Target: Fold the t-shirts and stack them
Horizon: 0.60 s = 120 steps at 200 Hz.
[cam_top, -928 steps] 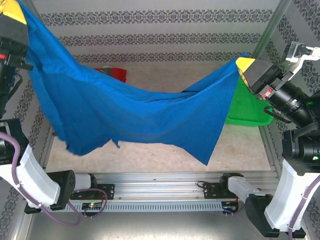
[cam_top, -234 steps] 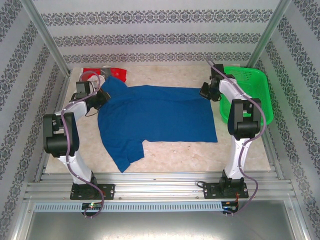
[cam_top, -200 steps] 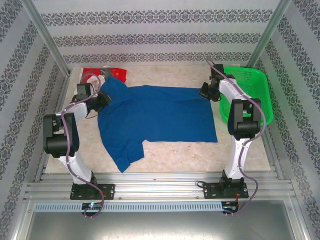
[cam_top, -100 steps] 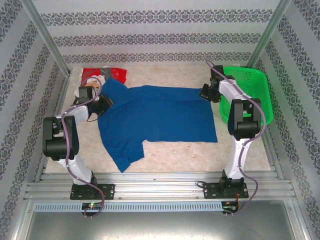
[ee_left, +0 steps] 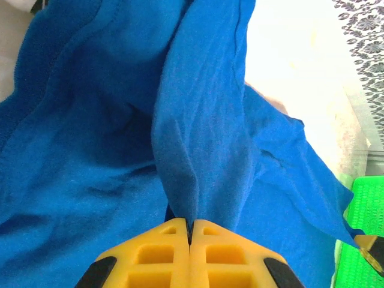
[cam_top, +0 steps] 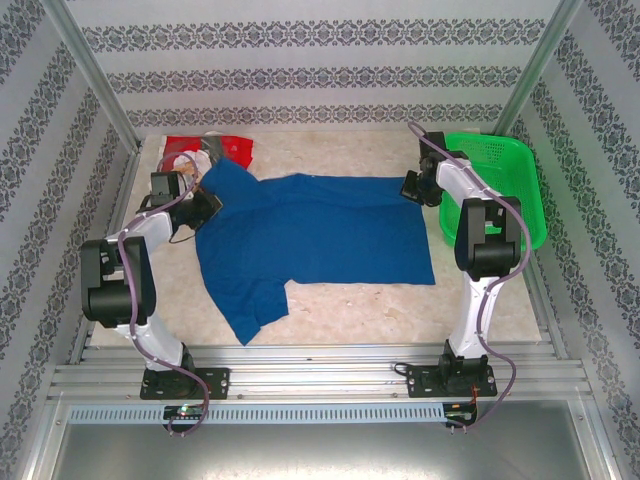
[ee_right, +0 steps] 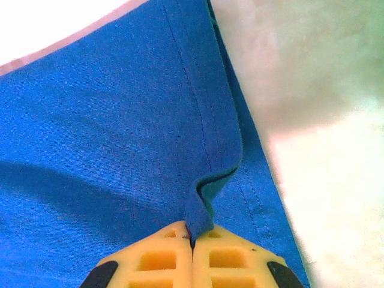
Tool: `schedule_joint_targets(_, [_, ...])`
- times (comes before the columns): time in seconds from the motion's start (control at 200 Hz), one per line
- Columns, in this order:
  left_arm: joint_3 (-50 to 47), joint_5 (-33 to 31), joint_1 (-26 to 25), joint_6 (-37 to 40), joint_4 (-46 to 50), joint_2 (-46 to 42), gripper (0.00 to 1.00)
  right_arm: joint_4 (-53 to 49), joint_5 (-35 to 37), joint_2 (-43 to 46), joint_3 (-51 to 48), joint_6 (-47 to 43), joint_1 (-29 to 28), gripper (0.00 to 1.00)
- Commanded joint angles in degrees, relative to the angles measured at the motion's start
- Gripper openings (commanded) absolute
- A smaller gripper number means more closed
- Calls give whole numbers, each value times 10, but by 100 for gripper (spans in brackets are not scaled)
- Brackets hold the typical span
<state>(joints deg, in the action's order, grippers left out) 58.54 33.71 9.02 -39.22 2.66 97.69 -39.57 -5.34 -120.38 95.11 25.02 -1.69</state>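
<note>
So the blue shirt (cam_top: 320, 230) isn't hanging in the air any more. A few seconds back it was stretched high between the two arms. Now it's laid out flat across the middle of the table (cam_top: 400, 310), with one sleeve poking toward the near-left corner. In the last second almost nothing has moved, apart from the left arm's elbow being drawn back a bit toward the left edge. Spreading can be called done, I'd say, so letting go and a first fold look like what's next. No fold has been made yet.

The basket (cam_top: 525, 215) is parked at the far-right corner, and the red shirt (cam_top: 230, 148) is bunched at the far-left one, just past the blue collar end.

Both arms are reached well out and kept low. The left gripper (ee_left: 189, 223) is clamped on a raised ridge of blue cloth at the shirt's far-left end. The right gripper (ee_right: 192, 231) is pinched shut on the hem at the shirt's far-right corner, just beside the basket. The wrists are angled down almost to table level.
</note>
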Motion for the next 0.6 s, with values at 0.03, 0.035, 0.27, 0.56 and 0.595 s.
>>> schedule_joint_targets(0.03, [-7,24,1,-37,18,-32,0,-15,9,-11,3,-14,-7,0])
schedule_joint_targets(0.035, [-8,25,1,-38,18,-33,0,-15,9,-11,4,-14,-7,0])
schedule_joint_targets(0.27, [-76,21,-17,-126,-53,-50,0,-20,7,-17,11,-16,-8,0])
schedule_joint_targets(0.56, [-127,-4,-29,-158,-84,-54,0,-22,2,-19,12,-16,-9,0])
schedule_joint_targets(0.595, [-128,-6,-30,-157,-85,-52,0,-22,2,-20,12,-15,-8,0])
